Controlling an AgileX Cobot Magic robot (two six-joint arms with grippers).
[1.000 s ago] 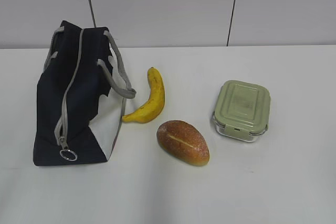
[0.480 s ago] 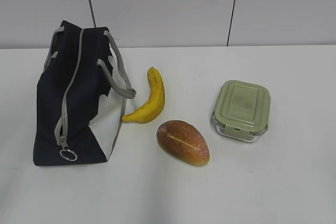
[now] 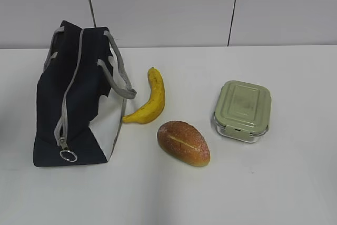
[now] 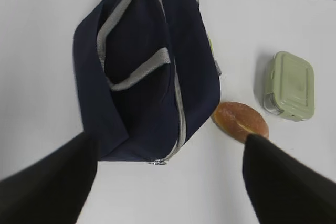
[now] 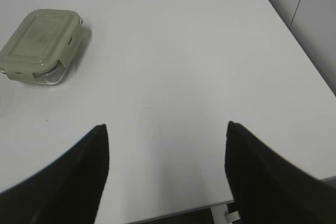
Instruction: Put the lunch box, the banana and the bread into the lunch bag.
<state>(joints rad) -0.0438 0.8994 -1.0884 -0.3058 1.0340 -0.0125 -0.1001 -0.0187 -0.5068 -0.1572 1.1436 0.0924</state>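
Observation:
The navy lunch bag (image 3: 73,98) lies zipped at the left of the white table, its ring pull (image 3: 68,155) at the near end. Right of it lies the yellow banana (image 3: 149,97), then the brown bread (image 3: 183,143), and further right the lunch box (image 3: 243,110) with its sage lid. Neither arm shows in the exterior view. High above the bag's near end, my left gripper (image 4: 169,139) stands open and empty; this view shows the lunch bag (image 4: 142,66), the bread (image 4: 240,121) and the lunch box (image 4: 290,84). My right gripper (image 5: 167,128) is open over bare table, the lunch box (image 5: 41,44) far to its upper left.
The table's right edge (image 5: 294,40) and near edge (image 5: 173,214) show in the right wrist view. A grey panelled wall (image 3: 168,6) stands behind the table.
Nothing on the table has moved in the exterior view.

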